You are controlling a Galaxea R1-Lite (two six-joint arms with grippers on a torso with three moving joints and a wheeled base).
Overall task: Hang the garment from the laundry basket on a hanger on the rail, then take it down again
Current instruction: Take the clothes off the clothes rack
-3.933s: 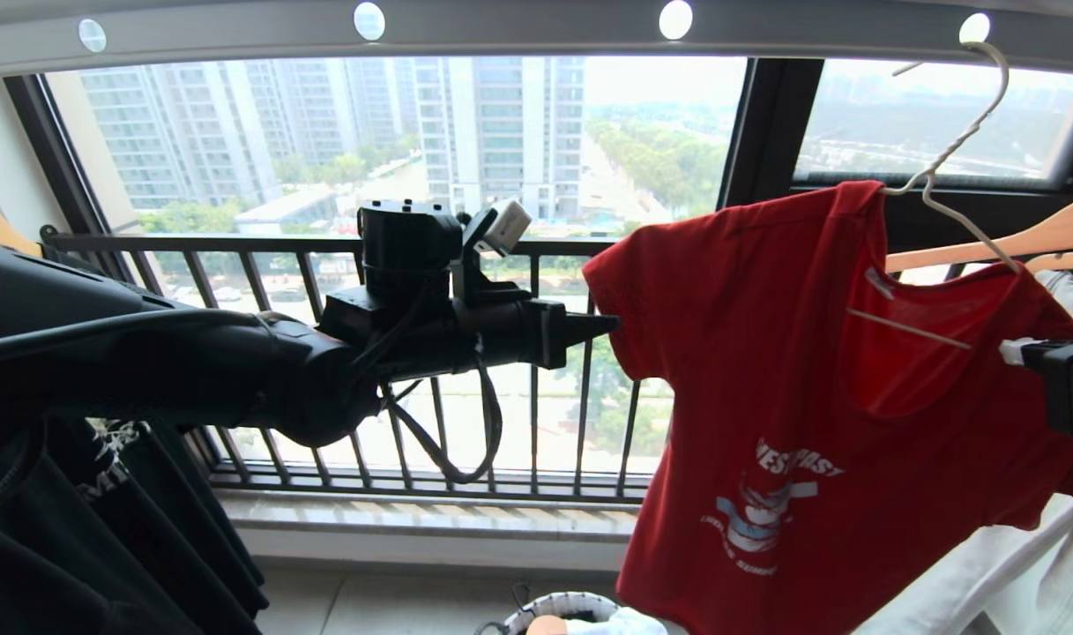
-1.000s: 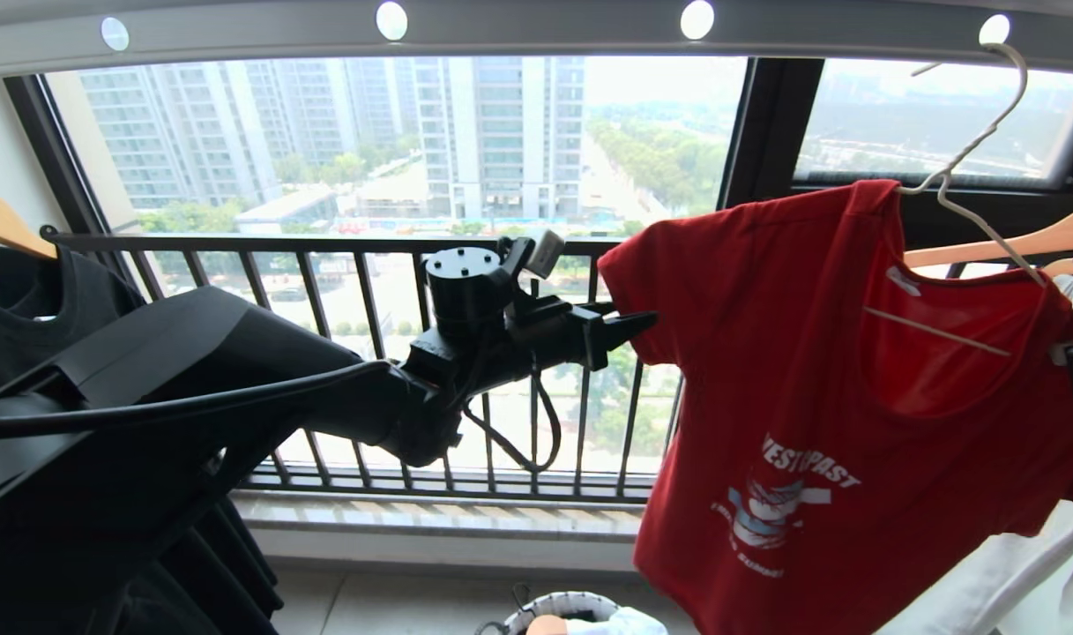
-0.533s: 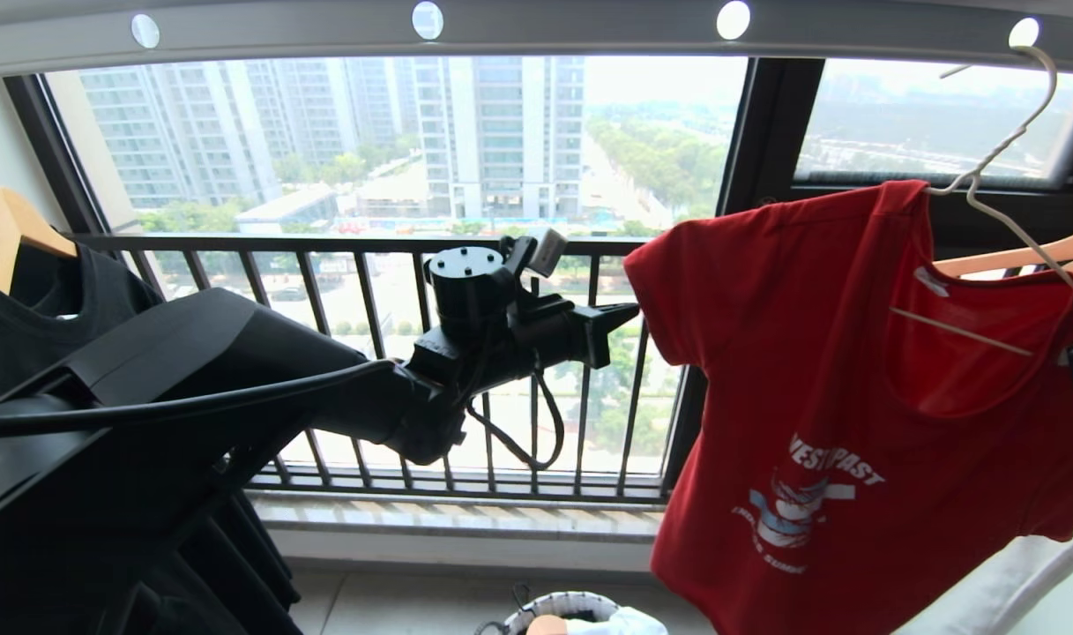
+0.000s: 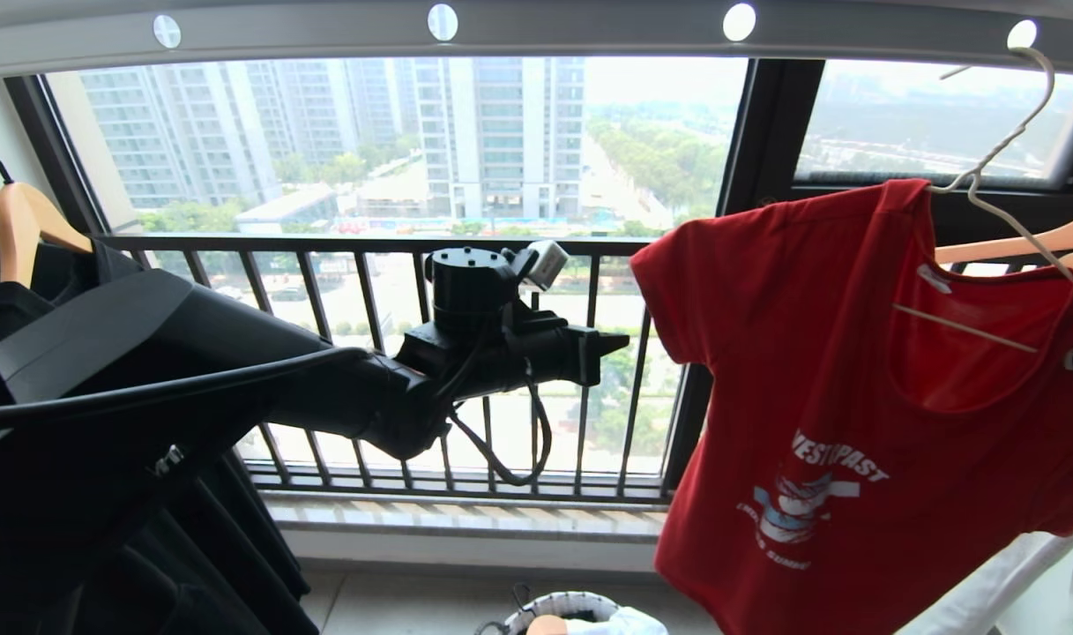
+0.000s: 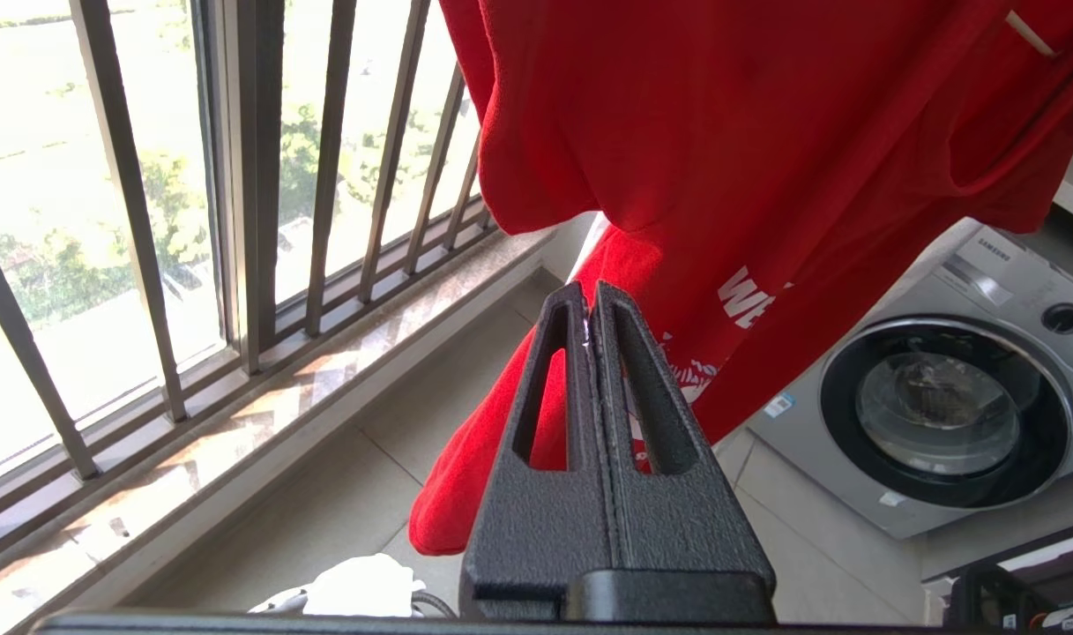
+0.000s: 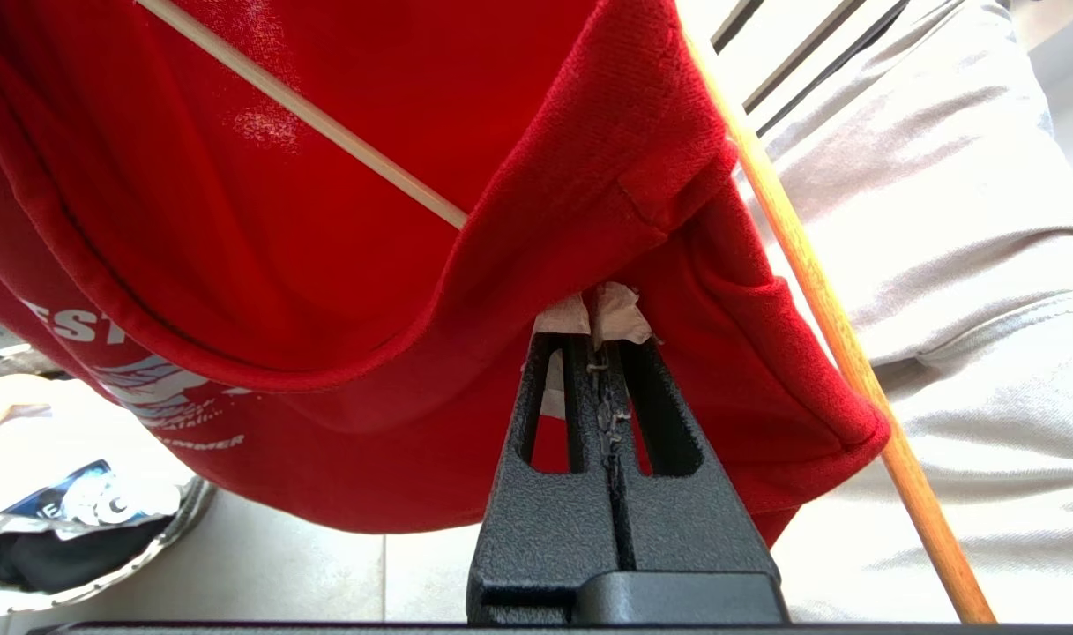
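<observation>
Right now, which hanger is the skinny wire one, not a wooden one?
It's the pale wire hanger holding the red T-shirt, hooked on the grey rail at the right. The wooden hangers beside it and at far left are thicker and tan.

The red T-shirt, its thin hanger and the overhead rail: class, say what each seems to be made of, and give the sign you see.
Red T-shirt: soft knitted fabric, likely cotton; it drapes, folds and shows a fine weave up close, matte.
Thin hanger: probably coated wire; slim, pale, with a twisted neck.
Overhead rail: apparently metal, smooth grey with punched round holes.
</observation>
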